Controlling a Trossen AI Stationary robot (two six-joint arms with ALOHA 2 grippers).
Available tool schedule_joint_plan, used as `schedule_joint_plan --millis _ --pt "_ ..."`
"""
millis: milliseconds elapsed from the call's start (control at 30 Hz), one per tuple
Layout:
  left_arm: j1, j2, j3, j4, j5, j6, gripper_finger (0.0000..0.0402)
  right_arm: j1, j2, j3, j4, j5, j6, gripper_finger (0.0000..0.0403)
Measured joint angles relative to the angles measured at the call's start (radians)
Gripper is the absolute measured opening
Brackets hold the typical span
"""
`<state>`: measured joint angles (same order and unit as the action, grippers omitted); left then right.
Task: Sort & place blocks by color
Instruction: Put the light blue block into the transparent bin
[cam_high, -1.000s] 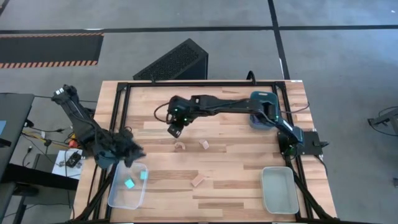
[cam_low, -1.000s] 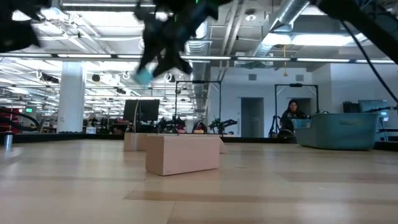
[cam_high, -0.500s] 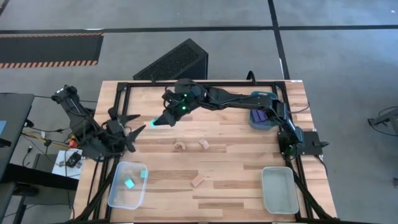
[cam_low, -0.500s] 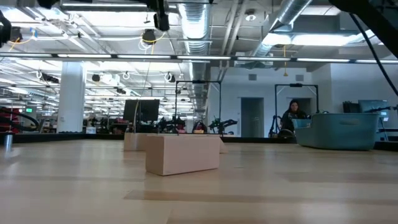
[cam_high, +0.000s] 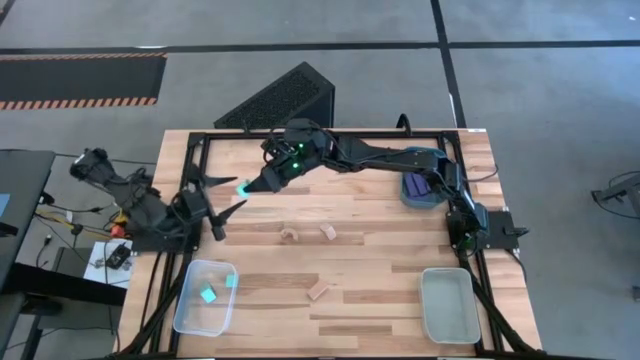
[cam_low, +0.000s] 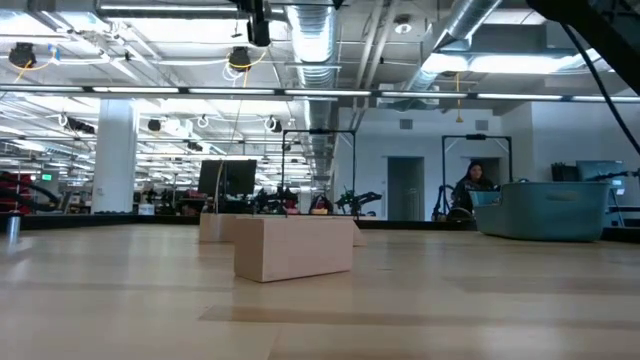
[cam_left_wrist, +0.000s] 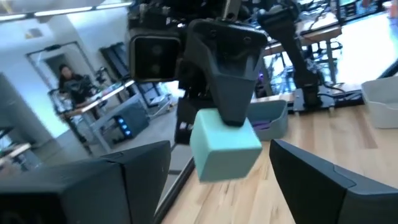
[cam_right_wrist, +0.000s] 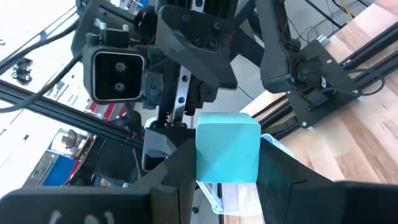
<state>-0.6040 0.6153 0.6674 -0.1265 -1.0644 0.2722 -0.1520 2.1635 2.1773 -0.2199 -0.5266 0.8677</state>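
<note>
My right gripper (cam_high: 250, 187) reaches across to the table's left side and is shut on a teal cube (cam_high: 243, 187), raised above the table. My left gripper (cam_high: 232, 194) faces it, open. Its two fingers (cam_left_wrist: 81, 186) stand on either side of the cube (cam_left_wrist: 224, 146) with a gap to it. Two more teal cubes (cam_high: 208, 295) lie in the clear tray (cam_high: 190, 318). Pale wood pieces (cam_high: 290, 234) (cam_high: 328, 232) (cam_high: 319, 291) lie on the table. Dark blue bars (cam_high: 423, 184) sit in the dark teal tray (cam_high: 409, 197). My right gripper pinches the teal cube by two opposite side faces (cam_right_wrist: 202, 155) between its two fingers. The fingers point toward the table's left side, slanting down. The cube is lifted clear of the table and juts past the fingertips toward my left gripper.
An empty grey tray (cam_high: 448, 305) sits at the table's near right corner. A black frame (cam_high: 200, 140) runs along the table's left, far and right edges. In the low view a wood block (cam_low: 293, 247) stands on the table, and a person (cam_low: 470, 188) shows far behind it.
My right gripper rose from the table's middle and swung toward the left edge, carrying the teal cube. My left gripper left the spot above the clear tray, moved toward the far edge and turned to face the cube, its fingers now on either side of it.
</note>
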Motion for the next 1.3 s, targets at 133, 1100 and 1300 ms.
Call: schedule_joint_plan --millis 133,1100,1300 --pt "0.094 0.000 0.000 0.013 0.130 0.037 0.0258 -0.004 0.000 0.000 0.013 -0.001 0.008 0.0143" --pt "0.247 0.001 0.008 -0.121 0.196 -0.180 0.0115 -0.062 -0.003 0.004 -0.202 0.115 -0.232 0.0223" --pt "0.182 0.025 0.054 -0.489 0.370 -0.712 0.0104 -0.017 0.001 -0.001 -0.531 0.345 -0.511 0.0226"
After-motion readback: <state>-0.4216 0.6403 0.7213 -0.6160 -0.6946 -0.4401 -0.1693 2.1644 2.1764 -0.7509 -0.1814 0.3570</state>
